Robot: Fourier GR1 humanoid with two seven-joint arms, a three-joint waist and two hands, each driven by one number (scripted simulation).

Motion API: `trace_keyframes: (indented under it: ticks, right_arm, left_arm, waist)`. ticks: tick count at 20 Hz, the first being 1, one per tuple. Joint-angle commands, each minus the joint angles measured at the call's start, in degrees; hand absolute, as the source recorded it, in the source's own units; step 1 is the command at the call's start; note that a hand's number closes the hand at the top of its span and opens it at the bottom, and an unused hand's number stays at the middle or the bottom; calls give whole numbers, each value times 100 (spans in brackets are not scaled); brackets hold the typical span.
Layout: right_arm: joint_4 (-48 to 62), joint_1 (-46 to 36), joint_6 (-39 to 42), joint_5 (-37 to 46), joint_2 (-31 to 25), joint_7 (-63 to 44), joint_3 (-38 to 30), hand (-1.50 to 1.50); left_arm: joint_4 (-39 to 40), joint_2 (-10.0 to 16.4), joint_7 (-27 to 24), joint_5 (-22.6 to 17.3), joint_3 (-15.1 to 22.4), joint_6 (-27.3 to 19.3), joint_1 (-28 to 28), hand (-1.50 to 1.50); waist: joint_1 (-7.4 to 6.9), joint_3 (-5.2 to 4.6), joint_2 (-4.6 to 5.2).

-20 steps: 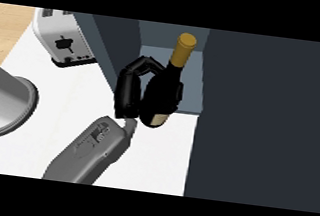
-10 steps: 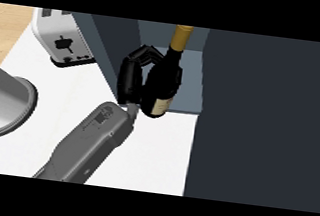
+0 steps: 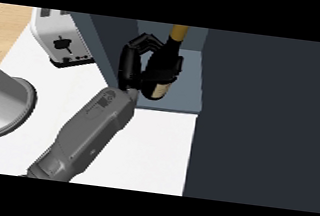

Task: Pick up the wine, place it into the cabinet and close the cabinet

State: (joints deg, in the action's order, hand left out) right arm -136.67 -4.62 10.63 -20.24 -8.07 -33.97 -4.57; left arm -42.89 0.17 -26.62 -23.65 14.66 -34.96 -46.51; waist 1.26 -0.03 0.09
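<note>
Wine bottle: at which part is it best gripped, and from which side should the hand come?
Grip the wine round its wide body, below the narrow neck, coming from the view's left, as the left hand does now. The body offers the most surface to hold, and the cabinet seems to close off the right side.

A kitchen: a white counter carries a chrome toaster, and a dark cabinet with a blue-grey shelf stands just beside it.
</note>
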Motion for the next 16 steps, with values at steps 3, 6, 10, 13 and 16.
trace_keyframes:
  ticks: [3, 6, 10, 13, 16]
  right_arm:
    - [-358, -88, -69, -268, -56, -105, -142, -150]
    - [-455, 175, 81, -500, -90, 22, -276, -150]
    - [-896, 319, -68, -216, 60, -182, 113, -150]
    - [-512, 464, 175, -10, 101, 180, 172, -150]
    - [-642, 274, 5, -166, 67, 14, 141, -150]
  left_arm:
    - [1036, -16, -833, 2, -462, 26, -677, 150]
    - [1356, -16, -952, -79, -570, -53, -853, 150]
    - [1708, 28, -810, 4, -850, -12, -1352, 150]
    - [1995, 229, -913, -116, -1065, 518, -1276, 150]
    - [2266, -14, -941, -333, -1304, 225, -1561, 150]
  waist:
    - [56, 0, 30]
    - [85, 2, 29]
    - [76, 0, 19]
    - [40, 1, 27]
    - [115, -1, 42]
